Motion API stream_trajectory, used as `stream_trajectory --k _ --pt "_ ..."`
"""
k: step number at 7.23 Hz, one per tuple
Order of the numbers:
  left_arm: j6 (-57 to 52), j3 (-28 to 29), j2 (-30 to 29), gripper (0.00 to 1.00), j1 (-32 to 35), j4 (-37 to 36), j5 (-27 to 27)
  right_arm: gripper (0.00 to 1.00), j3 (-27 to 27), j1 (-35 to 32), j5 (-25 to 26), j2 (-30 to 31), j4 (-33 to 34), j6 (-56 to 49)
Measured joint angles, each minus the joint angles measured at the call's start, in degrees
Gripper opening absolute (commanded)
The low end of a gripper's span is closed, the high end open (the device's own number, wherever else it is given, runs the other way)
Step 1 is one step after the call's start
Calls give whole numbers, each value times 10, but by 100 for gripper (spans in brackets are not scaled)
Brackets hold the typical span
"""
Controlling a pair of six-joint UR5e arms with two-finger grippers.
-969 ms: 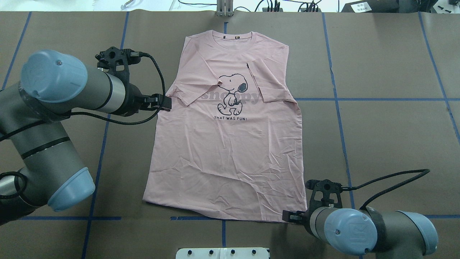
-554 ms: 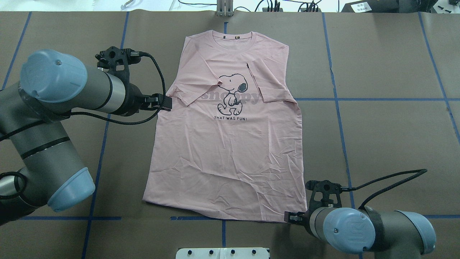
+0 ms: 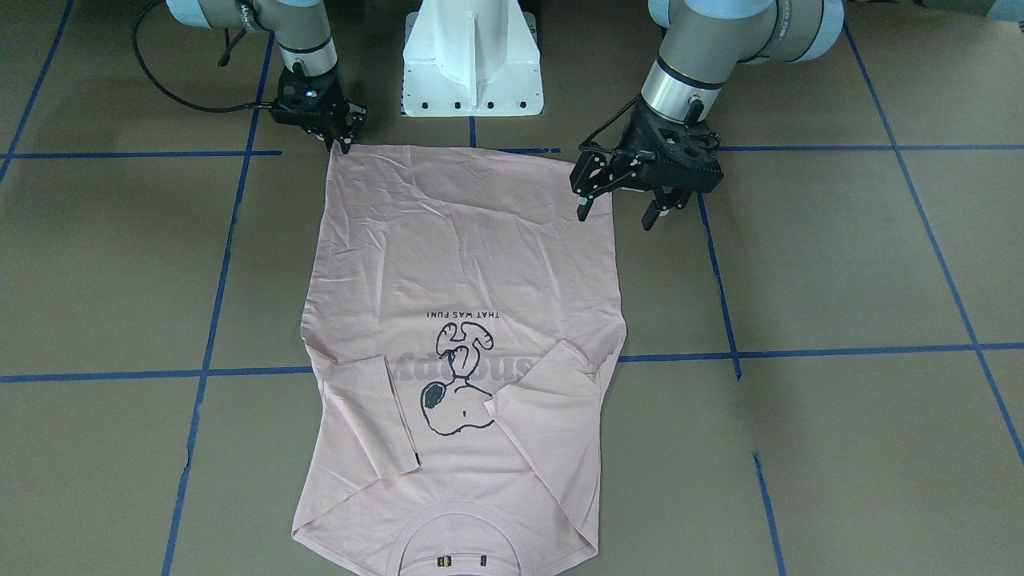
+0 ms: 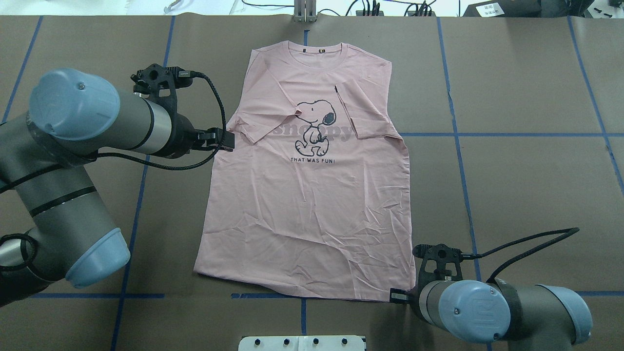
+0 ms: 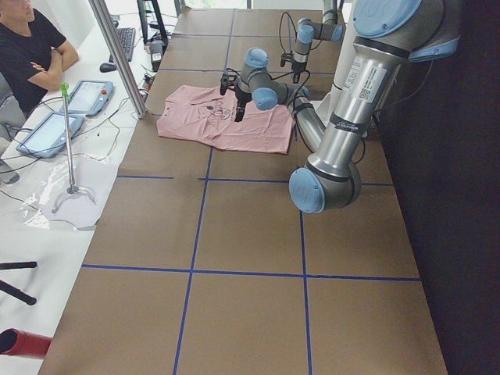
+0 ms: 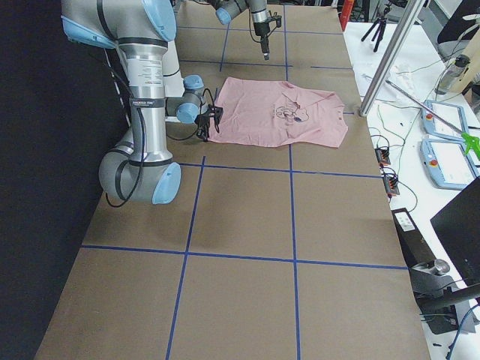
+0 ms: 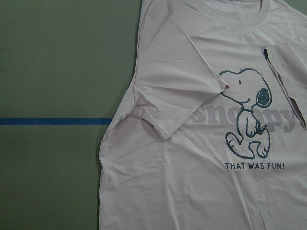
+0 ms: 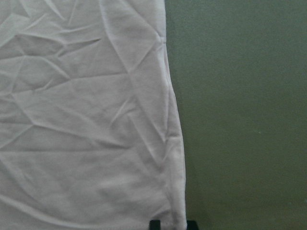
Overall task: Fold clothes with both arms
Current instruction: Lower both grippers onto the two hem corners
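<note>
The pale pink T-shirt (image 4: 307,204) lies flat and face up on the table, with the dog print showing and both sleeves folded in over the chest. Its collar is at the far side and its hem is nearest my base. My left gripper (image 3: 616,214) is open and empty, raised above the shirt's left side edge near the folded sleeve (image 4: 225,141). Its wrist view looks down on the shirt (image 7: 201,143). My right gripper (image 3: 340,144) is low at the hem's right corner (image 4: 396,296). Its fingertips (image 8: 154,224) stand slightly apart on either side of the shirt's side edge (image 8: 86,120).
The white pedestal base (image 3: 472,56) stands just behind the hem. The brown table cover carries blue tape lines (image 4: 458,146). A metal pole (image 5: 117,55), tablets and a seated person (image 5: 31,47) are along the far edge. Cables lie at the far edge (image 4: 370,7).
My right gripper has partly closed at the hem corner. The left arm and the shirt have hardly moved.
</note>
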State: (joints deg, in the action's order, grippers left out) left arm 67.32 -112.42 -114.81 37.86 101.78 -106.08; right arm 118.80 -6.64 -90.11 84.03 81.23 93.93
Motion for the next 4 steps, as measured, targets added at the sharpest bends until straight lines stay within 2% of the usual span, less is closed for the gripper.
stream_trajectory --k 3,4 --pt "19 0 0 100 -11 -1 0 0 10 -6 -3 0 0 -1" --pt "68 -1 3 100 -32 -2 2 0 13 -11 -2 0 0 -1"
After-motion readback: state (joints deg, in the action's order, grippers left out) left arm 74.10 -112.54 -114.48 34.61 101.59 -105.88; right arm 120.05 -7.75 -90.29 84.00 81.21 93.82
